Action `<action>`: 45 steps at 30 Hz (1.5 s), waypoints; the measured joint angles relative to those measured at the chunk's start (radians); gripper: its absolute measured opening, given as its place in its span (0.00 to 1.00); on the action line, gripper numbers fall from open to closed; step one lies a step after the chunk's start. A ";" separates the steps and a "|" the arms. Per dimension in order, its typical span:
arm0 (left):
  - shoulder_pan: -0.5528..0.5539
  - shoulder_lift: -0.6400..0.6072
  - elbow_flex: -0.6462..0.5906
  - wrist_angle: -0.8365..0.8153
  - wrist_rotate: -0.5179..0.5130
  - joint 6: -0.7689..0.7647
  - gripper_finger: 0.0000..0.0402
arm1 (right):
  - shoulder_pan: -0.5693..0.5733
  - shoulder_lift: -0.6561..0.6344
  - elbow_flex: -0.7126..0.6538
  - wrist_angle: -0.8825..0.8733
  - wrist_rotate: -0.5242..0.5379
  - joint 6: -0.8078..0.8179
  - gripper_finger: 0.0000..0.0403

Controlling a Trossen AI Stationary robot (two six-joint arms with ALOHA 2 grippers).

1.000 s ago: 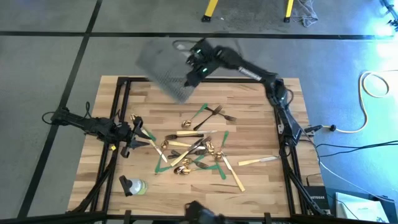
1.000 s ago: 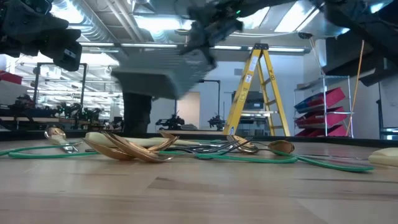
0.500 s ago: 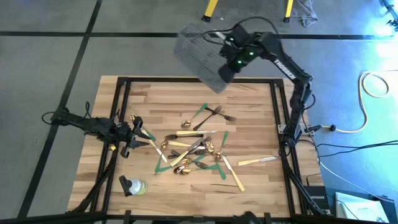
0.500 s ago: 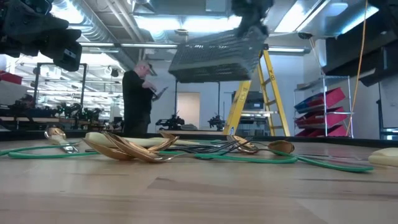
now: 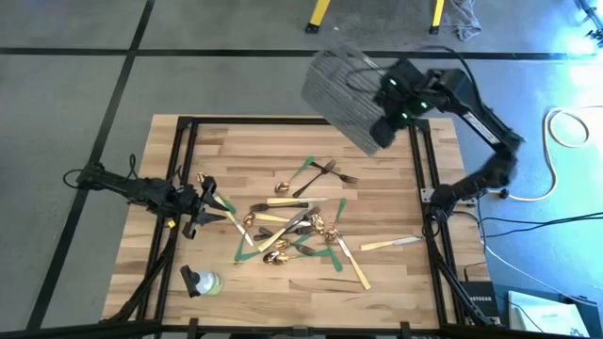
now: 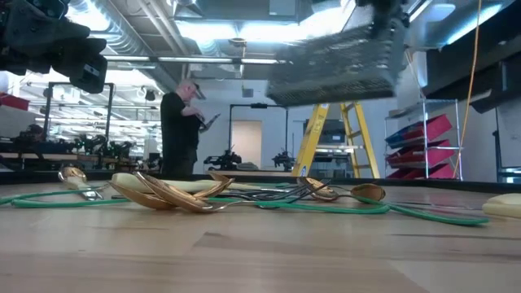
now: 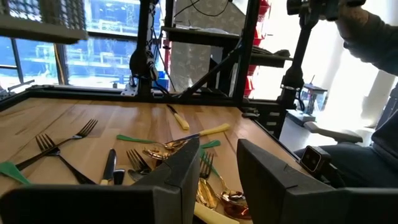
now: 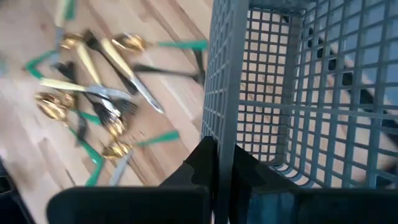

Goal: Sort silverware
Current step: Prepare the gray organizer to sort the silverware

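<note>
grey floor surrounds a butcher-block table (image 5: 396, 273) at the centre of the high view. the silverware (image 5: 292, 224) lies scattered mid-table, some with green handles: gold spoons, dark forks, cream-handled knives. the right gripper (image 5: 384, 135) sits at upper right, clamped shut on a wall of a grey wire mesh basket (image 5: 341, 87) held in the air over the table's far edge. the left gripper (image 5: 213, 208) is held still above the table's left side, just beside the nearest pieces, jaws slightly apart and holding nothing. a green-and-white object (image 5: 201, 281) lies at lower left.

low view: a workshop with a yellow ladder (image 6: 326, 134) and a person (image 6: 181, 130) standing at left fills the background. the basket (image 6: 338, 69) hangs at upper right; the silverware (image 6: 212, 194) lies in a flat tangle across the middle.

left wrist view: the left gripper's fingers (image 7: 177, 180) fill the bottom with a narrow gap between them; forks, spoons and knives (image 7: 118, 155) lie just beyond.

right wrist view: the basket's mesh (image 8: 298, 93) fills the right half, its wall pinched between the fingers; the cutlery (image 8: 93, 87) lies at upper left.
</note>
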 joint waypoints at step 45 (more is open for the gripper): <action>0.000 0.000 0.000 0.000 0.002 0.000 0.23 | 0.485 -0.186 -0.965 0.527 0.393 0.389 0.00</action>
